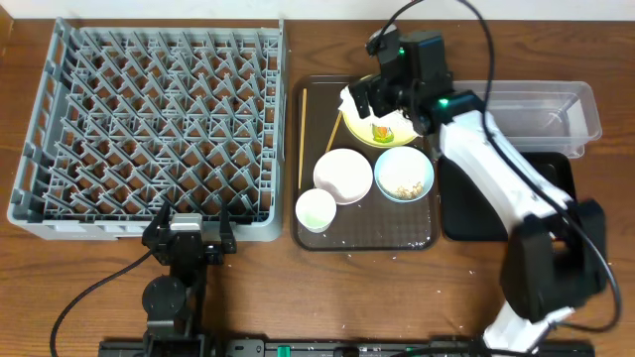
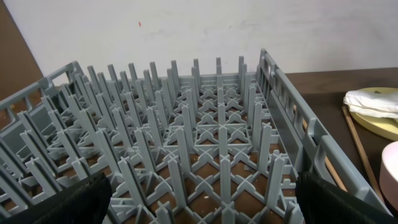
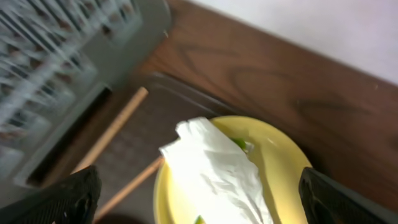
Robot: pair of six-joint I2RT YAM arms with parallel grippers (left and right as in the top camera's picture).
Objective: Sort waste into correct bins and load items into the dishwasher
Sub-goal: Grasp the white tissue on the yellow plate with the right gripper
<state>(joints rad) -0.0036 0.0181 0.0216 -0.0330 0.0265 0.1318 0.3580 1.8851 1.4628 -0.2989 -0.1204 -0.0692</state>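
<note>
Hovering right end effector [image 1: 371, 98] above napkin [image 3: 214, 171]

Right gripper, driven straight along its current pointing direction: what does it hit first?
Likely the crumpled white paper napkin on the round yellow plate, centred ahead of the open right gripper; depth unclear.

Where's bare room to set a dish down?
Free: the brown tray's front strip, in front of the white cup and light blue bowl; the dish rack. Crowded: the tray's middle and back, where white bowl, yellow plate and chopsticks sit close.
</note>
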